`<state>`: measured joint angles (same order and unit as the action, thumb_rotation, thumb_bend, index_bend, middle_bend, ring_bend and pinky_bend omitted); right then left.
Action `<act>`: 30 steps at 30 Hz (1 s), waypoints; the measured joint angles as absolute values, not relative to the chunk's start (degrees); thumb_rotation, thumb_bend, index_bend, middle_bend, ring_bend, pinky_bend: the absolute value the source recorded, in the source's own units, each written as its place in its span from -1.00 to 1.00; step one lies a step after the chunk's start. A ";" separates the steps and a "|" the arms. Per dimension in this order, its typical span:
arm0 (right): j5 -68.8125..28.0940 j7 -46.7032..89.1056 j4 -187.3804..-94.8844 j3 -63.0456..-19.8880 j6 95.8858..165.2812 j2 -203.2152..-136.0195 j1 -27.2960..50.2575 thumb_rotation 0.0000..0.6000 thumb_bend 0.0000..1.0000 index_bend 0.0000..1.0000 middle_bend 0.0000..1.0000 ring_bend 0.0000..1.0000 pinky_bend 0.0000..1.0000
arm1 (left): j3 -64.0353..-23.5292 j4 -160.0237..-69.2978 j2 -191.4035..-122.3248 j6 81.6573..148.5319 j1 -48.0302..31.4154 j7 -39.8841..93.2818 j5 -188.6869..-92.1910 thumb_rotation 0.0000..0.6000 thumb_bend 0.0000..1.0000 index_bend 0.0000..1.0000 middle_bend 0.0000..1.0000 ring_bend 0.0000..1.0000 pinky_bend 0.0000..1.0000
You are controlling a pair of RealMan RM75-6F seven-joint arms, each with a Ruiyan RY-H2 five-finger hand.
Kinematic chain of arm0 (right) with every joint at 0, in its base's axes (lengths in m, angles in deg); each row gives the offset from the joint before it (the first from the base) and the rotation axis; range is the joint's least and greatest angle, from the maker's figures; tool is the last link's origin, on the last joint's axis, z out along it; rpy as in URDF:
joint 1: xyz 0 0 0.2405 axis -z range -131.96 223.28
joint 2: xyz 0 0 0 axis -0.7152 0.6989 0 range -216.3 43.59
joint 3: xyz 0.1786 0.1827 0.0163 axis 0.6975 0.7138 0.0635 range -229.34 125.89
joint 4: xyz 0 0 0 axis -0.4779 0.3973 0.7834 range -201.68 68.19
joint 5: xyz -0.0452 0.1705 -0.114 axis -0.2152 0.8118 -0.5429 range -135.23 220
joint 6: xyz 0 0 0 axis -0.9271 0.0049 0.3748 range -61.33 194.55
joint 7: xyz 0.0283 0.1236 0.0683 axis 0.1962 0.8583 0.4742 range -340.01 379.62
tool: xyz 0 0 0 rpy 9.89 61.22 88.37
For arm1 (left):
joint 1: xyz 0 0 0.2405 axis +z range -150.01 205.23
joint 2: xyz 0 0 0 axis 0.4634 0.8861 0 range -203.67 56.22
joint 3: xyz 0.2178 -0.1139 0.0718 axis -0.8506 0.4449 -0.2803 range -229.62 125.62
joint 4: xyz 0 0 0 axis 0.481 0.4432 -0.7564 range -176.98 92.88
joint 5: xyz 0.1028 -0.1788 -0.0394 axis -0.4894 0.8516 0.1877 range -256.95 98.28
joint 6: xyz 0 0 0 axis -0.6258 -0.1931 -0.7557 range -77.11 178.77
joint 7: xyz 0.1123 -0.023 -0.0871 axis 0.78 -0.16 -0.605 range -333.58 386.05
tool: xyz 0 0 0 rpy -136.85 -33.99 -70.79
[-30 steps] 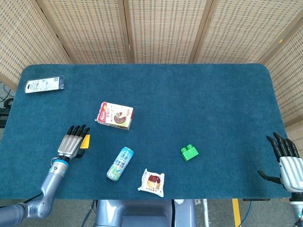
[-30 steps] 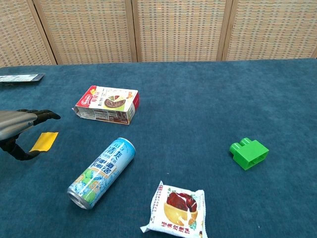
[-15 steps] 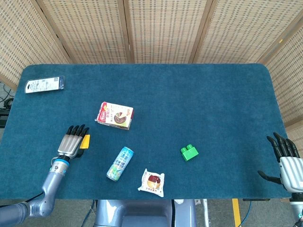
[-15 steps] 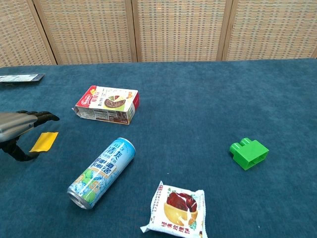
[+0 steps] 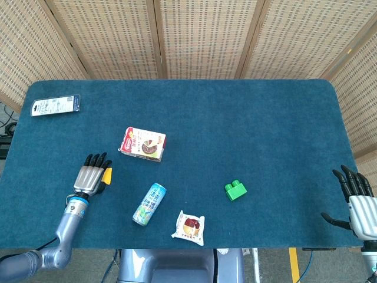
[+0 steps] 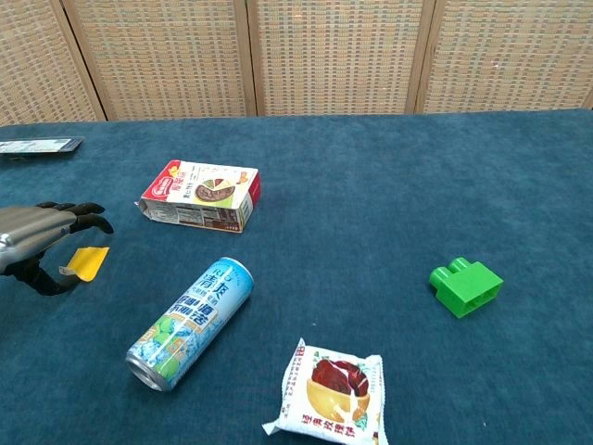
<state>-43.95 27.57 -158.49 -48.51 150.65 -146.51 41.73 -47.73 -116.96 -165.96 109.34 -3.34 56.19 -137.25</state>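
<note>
Left hand (image 6: 42, 243) has closed in over the yellow tag (image 6: 85, 260) on the table beside the can (image 6: 189, 323), thumb apparently pinching its edge; grasp likely starting, contact unclear.

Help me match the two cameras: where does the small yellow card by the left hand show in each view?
Head view: yellow card lies left of centre on the blue table, at the fingertips of the left hand.
Chest view: yellow card sits near the left edge, partly under the left hand.
Shared landmark: the red and white box, further back and to the right of the card.
</note>
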 measured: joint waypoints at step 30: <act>-44.10 27.78 -158.39 -48.59 150.43 -146.60 41.62 1.00 -0.79 -1.00 -1.00 -1.00 -1.00 | -47.85 -117.15 -165.24 110.88 -2.32 55.15 -139.65 1.00 -0.12 0.12 -1.00 -1.00 -1.00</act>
<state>-44.10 27.78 -158.39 -48.59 150.43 -146.60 41.62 -47.85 -117.15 -165.24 110.88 -2.32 55.15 -139.65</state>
